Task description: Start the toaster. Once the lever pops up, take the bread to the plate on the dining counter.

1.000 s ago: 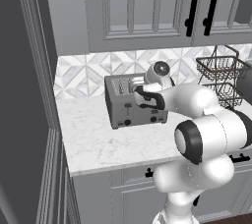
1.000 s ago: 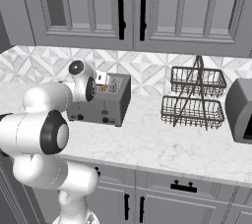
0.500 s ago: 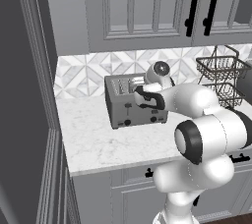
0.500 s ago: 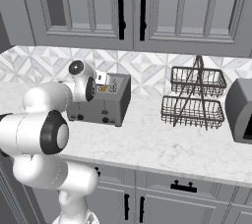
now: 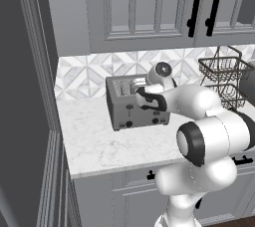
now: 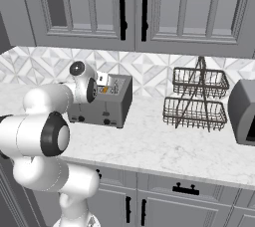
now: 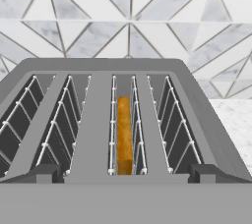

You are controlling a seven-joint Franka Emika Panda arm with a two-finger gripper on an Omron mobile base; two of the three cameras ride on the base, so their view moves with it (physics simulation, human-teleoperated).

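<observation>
**Arm poised over the toaster, bread down in its slot**

Biggest first: the marble worktop (image 5: 99, 141) runs along the tiled wall, carrying everything here. On it sits the toaster (image 5: 137, 104), front levers and knobs facing the room, well apart from the wire basket rack (image 6: 195, 99) further along. The white arm folds in over the toaster's top, and the gripper (image 5: 141, 90) hangs just above the slots with its jaws spread wide, holding nothing. That pose makes sense: the hand camera looks straight down the slots, lining up on the slice. And there it is, the bread (image 7: 124, 134), standing on edge, sunk in the third slot from the left, its orange-brown edge showing between the wires. Against the picture from a second ago, nothing differs: arm, toaster and rack all sit exactly alike. A pause, likely waiting on the lever.
</observation>
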